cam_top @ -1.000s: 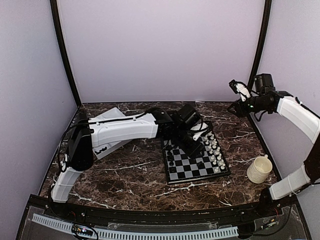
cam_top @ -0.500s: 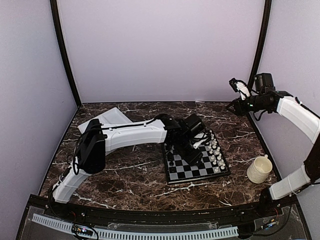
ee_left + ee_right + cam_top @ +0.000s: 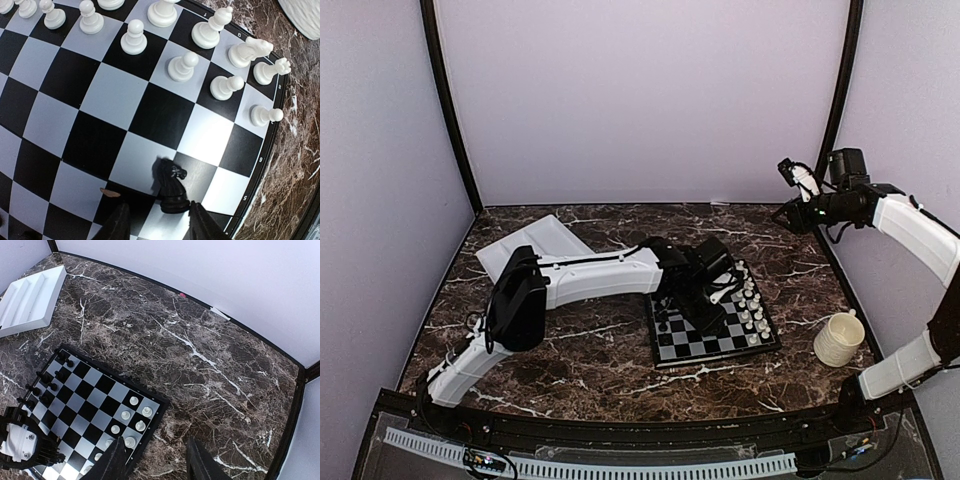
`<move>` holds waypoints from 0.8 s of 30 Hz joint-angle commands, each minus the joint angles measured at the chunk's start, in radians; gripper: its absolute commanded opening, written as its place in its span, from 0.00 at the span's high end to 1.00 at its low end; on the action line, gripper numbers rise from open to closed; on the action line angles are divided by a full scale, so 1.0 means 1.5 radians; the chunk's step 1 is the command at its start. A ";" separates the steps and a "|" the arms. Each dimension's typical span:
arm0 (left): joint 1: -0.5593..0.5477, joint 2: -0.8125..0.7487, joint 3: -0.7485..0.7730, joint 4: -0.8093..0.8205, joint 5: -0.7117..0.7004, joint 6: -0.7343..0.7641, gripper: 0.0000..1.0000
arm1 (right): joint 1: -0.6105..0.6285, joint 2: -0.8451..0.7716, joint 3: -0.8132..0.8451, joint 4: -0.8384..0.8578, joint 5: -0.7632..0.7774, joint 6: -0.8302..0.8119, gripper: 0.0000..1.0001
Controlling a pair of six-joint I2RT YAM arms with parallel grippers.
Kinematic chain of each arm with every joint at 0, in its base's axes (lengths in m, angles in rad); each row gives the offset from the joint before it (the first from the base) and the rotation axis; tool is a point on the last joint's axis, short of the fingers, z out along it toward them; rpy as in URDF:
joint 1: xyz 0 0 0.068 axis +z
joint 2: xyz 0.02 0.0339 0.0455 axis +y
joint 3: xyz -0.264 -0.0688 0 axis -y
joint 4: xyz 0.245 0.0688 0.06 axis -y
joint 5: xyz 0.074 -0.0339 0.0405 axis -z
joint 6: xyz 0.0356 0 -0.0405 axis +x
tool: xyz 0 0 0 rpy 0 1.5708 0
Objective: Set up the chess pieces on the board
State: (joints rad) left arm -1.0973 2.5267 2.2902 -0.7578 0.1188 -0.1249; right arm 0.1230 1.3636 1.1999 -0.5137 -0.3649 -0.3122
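Knight (image 3: 170,184), tiny black plastic, lies on its side near rim of black-and-grey checked chessboard (image 3: 115,100), between parted jaws of left gripper (image 3: 159,206); we think one jaw touches base. Right gripper (image 3: 155,441) gapes, high, well apart from board.

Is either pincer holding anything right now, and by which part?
Nothing looks gripped. The left pincer straddles the base of the black knight on the board, a gap showing beside one finger. The right pincer is open and empty.
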 commanded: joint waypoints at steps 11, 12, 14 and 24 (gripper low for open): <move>-0.002 0.020 0.036 -0.028 0.019 0.022 0.72 | -0.003 -0.004 -0.006 0.023 -0.007 0.005 0.58; -0.002 0.022 0.036 -0.028 0.023 0.024 0.72 | -0.003 -0.004 -0.006 0.023 -0.007 0.005 0.57; -0.002 0.025 0.036 -0.026 0.025 0.027 0.73 | -0.003 -0.003 -0.006 0.023 -0.008 0.006 0.57; -0.002 0.033 0.034 -0.017 0.017 0.030 0.72 | -0.003 -0.005 -0.007 0.019 -0.007 0.006 0.57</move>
State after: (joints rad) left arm -1.0973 2.5542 2.3249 -0.7574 0.1398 -0.0891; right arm 0.1230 1.3636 1.1965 -0.5087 -0.3668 -0.3122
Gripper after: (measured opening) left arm 0.308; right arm 0.425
